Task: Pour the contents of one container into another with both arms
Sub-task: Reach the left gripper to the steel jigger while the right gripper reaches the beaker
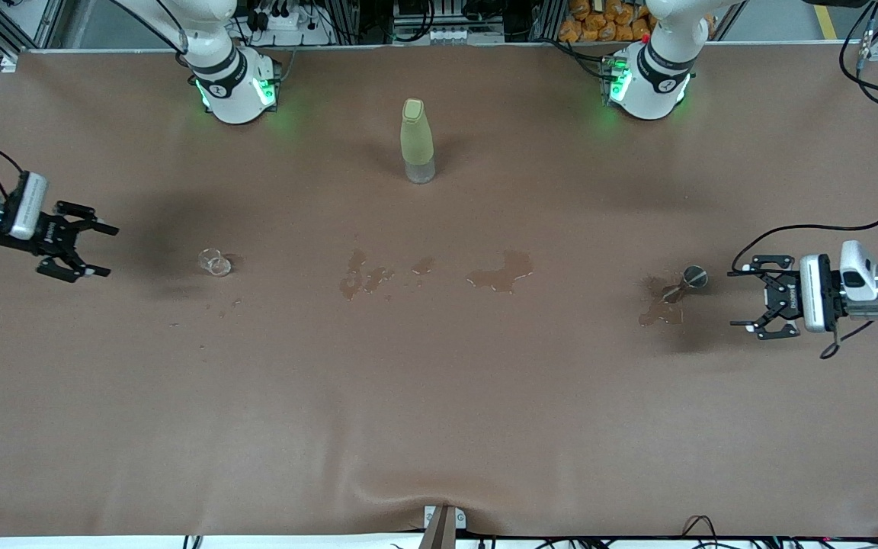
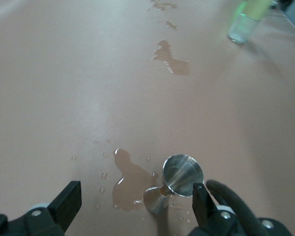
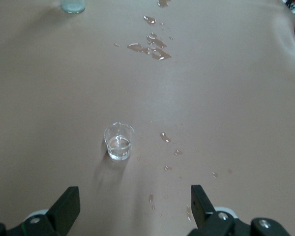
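While both arms hover low, left gripper [image 1: 744,297] and right gripper [image 1: 100,249] gape empty — stemmed cup [image 1: 689,279] stands in a puddle [image 1: 660,305] beside the left, beaker [image 1: 215,261] near the right.

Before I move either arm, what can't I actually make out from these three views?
- Metal stemmed cup: left wrist view shows only the mouth at an angle; whether liquid is inside cannot be told.
- Glass beaker: fill level unclear; see-through in the right wrist view, too small in the front view.
- Yellow-green bottle: cut off by the frame edge in both wrist views.
- Left hand and right hand: open, wrist views crop their bases.
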`<state>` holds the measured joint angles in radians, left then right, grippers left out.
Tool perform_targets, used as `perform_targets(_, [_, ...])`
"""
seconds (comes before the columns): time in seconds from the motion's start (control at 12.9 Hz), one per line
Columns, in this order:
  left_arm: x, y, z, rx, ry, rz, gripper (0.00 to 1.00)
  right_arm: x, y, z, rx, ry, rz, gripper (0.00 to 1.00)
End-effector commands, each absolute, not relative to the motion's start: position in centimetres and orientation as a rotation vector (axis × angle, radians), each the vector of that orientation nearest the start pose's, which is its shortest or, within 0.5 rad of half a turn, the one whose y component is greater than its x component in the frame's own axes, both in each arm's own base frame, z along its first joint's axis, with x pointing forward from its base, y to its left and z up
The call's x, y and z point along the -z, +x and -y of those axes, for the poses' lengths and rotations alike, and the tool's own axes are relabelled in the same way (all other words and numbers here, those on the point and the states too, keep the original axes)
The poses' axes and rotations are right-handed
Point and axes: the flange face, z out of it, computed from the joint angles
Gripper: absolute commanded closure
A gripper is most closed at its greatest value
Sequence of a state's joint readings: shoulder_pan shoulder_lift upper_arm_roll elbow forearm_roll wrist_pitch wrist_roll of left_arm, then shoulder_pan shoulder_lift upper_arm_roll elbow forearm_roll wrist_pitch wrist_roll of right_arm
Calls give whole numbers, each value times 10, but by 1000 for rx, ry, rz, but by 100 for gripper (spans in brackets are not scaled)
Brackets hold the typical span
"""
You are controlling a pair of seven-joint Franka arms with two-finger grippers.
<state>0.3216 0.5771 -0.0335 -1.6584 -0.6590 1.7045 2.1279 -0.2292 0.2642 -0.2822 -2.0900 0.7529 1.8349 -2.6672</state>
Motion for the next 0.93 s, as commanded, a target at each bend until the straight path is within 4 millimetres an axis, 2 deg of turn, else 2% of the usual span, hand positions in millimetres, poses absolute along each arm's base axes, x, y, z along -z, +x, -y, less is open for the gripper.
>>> perform_targets(0.0, [-236, 613, -133, -607, 1579, 1721, 0, -237, 479, 215, -1286, 2165, -2603, 0])
perform_targets(0.16, [-215, 607, -141, -631, 1531, 1733, 0, -204, 471, 214, -1389, 2186, -2593, 0])
perform_targets(0.31, [-189, 598, -152, -662, 1504, 1711, 0, -179, 464, 211, -1500, 2178, -2582, 0])
perform_targets(0.47, [-160, 587, -153, -735, 1467, 1631, 0, -156, 457, 210, -1588, 2177, -2563, 0])
perform_targets(0.62, [-148, 585, -149, -769, 1444, 1610, 0, -139, 450, 207, -1666, 2150, -2553, 0])
perform_targets(0.86, [-145, 587, -141, -784, 1434, 1600, 0, -110, 438, 201, -1780, 2139, -2532, 0])
